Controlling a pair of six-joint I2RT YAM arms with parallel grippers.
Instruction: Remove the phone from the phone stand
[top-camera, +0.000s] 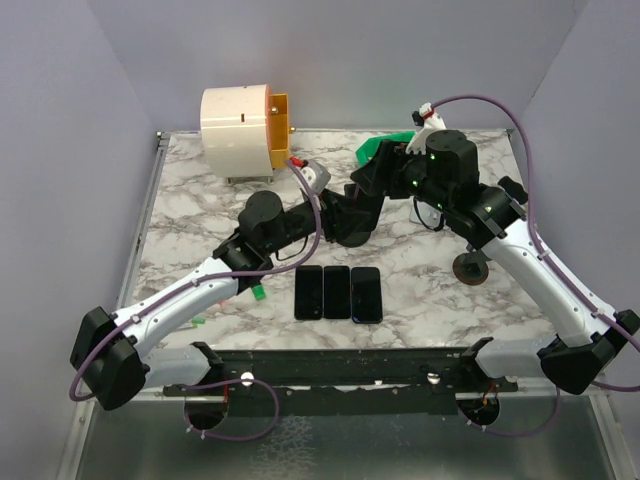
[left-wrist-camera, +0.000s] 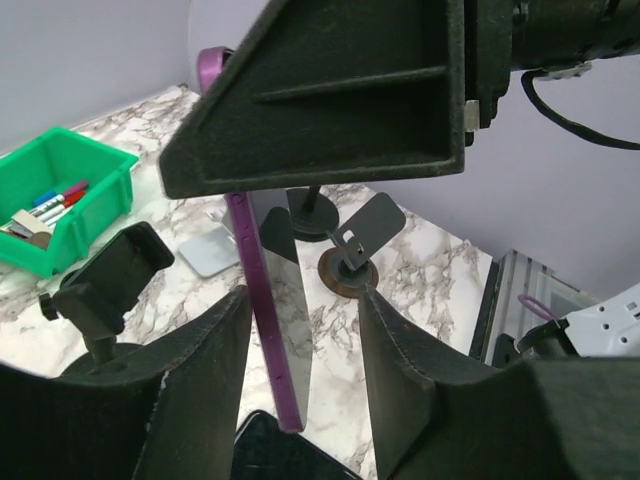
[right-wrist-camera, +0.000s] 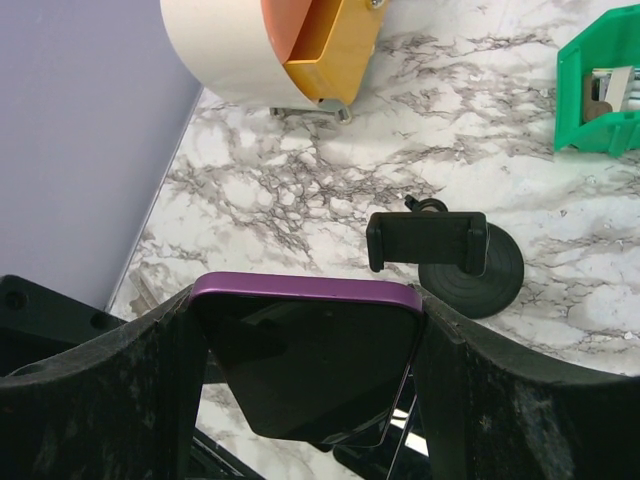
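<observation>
Low in the right wrist view, the right gripper (right-wrist-camera: 310, 300) clenches the purple phone (right-wrist-camera: 305, 370) by its sides, apart from the black phone stand (right-wrist-camera: 430, 243) at mid-frame beyond. Seen from the left wrist, the left gripper (left-wrist-camera: 303, 300) straddles that phone edge-on, jaws unclosed. Farthest, a green bin (right-wrist-camera: 600, 90) sits upper right of the right wrist view.

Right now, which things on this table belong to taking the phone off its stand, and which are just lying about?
In the job: purple phone, held in the right pincer; left pincer, open around its edge; black clamp stand, empty.
Lying about: three dark phones, green bin, white-and-orange drum, plate stand.
</observation>
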